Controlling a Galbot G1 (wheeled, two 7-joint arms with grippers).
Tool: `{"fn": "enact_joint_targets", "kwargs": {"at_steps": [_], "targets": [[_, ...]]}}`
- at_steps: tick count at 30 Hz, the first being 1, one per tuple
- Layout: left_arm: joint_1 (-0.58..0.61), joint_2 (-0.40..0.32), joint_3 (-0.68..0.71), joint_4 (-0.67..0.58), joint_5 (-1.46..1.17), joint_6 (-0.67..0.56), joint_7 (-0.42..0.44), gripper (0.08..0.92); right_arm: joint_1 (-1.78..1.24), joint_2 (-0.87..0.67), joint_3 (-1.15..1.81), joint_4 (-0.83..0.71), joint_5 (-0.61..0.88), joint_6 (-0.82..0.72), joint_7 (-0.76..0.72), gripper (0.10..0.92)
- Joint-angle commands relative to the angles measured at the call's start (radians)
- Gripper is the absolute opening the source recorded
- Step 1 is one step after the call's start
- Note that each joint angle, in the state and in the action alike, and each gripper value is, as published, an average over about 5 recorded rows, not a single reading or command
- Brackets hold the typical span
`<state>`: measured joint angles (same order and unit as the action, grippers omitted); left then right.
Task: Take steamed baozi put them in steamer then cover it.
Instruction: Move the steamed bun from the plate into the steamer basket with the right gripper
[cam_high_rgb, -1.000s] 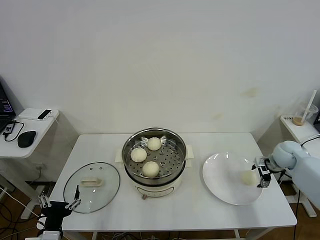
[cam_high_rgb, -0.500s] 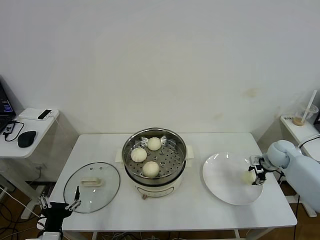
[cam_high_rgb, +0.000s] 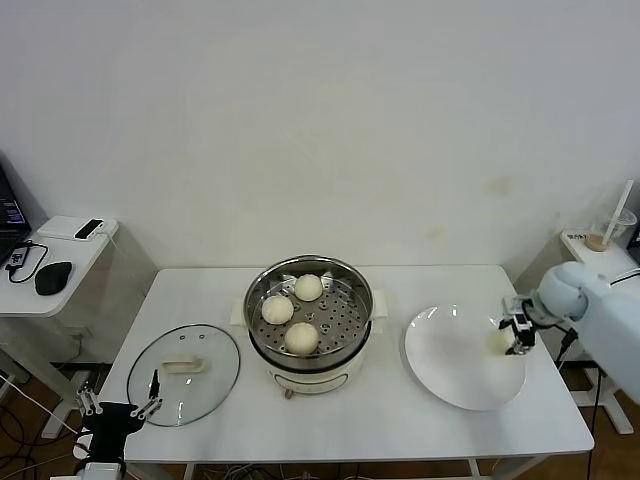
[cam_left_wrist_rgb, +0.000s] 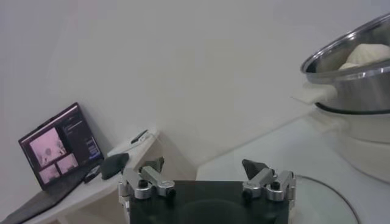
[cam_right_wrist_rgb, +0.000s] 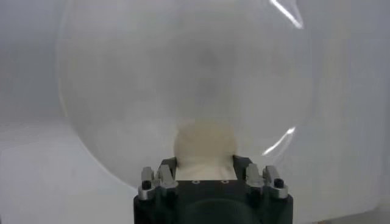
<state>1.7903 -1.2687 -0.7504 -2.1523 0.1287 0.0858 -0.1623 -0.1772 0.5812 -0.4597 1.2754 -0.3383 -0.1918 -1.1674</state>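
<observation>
Baozi (cam_high_rgb: 499, 340) number four sits between the right pincer (cam_high_rgb: 517, 334) tips, which have just clamped on it and lifted it slightly over the plate (cam_high_rgb: 450, 365) near the worktop's right edge. Three already lie in the steamer (cam_high_rgb: 309, 310). The left pincer (cam_high_rgb: 118, 407) waits open by the cover (cam_high_rgb: 184, 373).

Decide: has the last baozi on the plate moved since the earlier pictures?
Yes. The baozi, clamped by the right gripper, has shifted slightly towards the white plate's far right rim.
</observation>
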Motion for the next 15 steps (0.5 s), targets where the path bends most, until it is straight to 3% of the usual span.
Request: {"fn": "enact_joint_targets", "kwargs": {"at_steps": [1, 15], "targets": [[0.001, 0.001, 0.003, 0.003, 0.0, -0.002, -0.002, 0.823, 0.366, -0.026, -0.238, 0.113, 0.181, -0.051, -0.005, 0.585], [-0.023, 0.008, 0.006, 0.029, -0.001, -0.004, -0.003, 0.823, 0.691, 0.252, -0.518, 0.208, 0.551, -0.246, 0.081, 0.595]]}}
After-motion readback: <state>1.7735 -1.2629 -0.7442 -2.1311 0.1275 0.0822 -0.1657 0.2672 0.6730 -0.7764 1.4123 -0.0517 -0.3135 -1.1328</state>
